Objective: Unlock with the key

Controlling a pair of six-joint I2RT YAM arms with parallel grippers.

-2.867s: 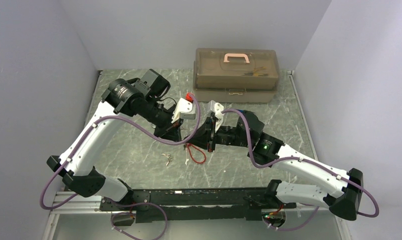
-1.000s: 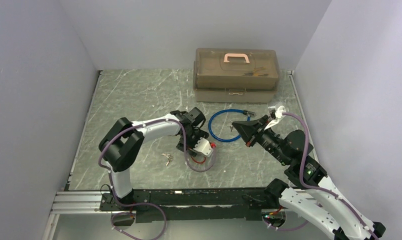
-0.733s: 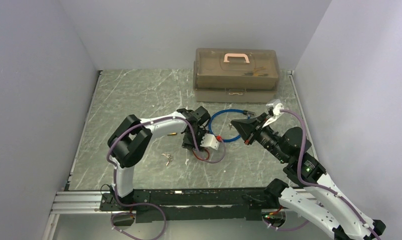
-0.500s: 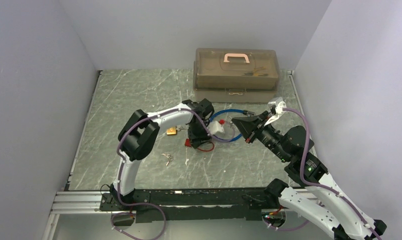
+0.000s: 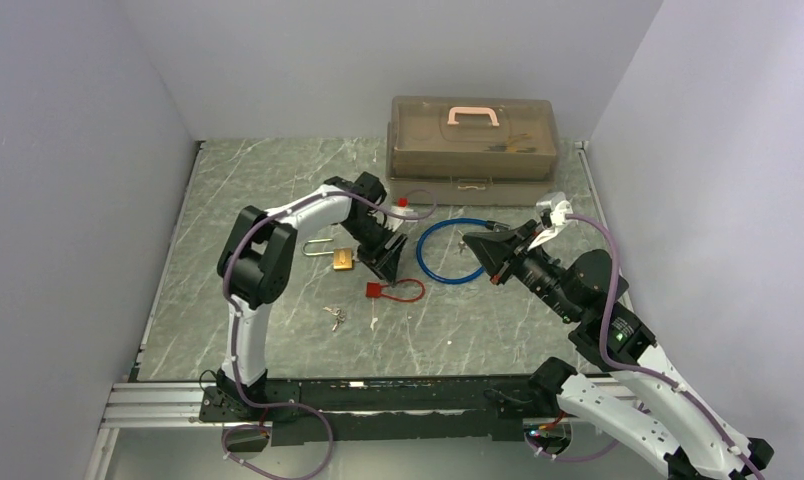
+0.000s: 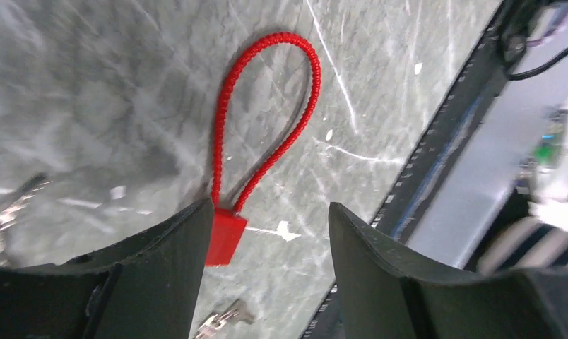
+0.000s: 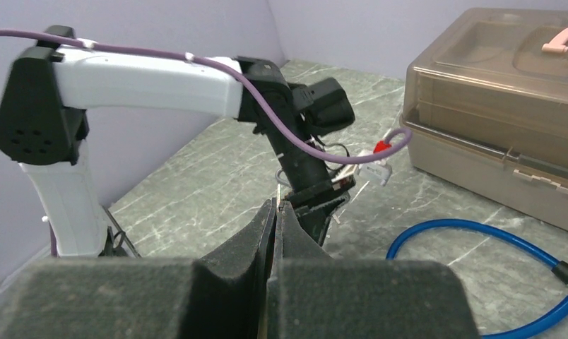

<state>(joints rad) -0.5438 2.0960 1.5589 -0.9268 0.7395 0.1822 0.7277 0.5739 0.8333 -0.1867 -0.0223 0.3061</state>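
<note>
From above, the brass padlock (image 5: 344,263) lies flat a little left of the bench's (image 5: 268,190) middle, its shackle pointing toward the left edge. The left gripper (image 5: 389,264) hangs just beside the padlock body on its right, with a red cable tie (image 5: 376,291) on the bench just nearer the front edge. A small bunch of keys (image 5: 335,318) lies nearer that edge, apart from the padlock. A blue cable loop (image 5: 421,262) rests right of centre, in front of the brown toolbox (image 5: 473,140) that stands against the far edge. The right gripper (image 5: 466,243) is raised over the blue loop, pointing toward the left arm, well apart from the padlock. The left wrist camera shows its two fingers (image 6: 161,275) spread, nothing between them; the red tie's loop lies on the bench in the gap and its tag shows at the edge of one finger, though whether they touch cannot be told. Blurred metal bits sit at the left and bottom edges. The right wrist camera shows its fingers pressed together, with a thin metal tip that looks like the key (image 7: 277,192) pinched at their ends and aimed at the left arm's wrist.
</note>
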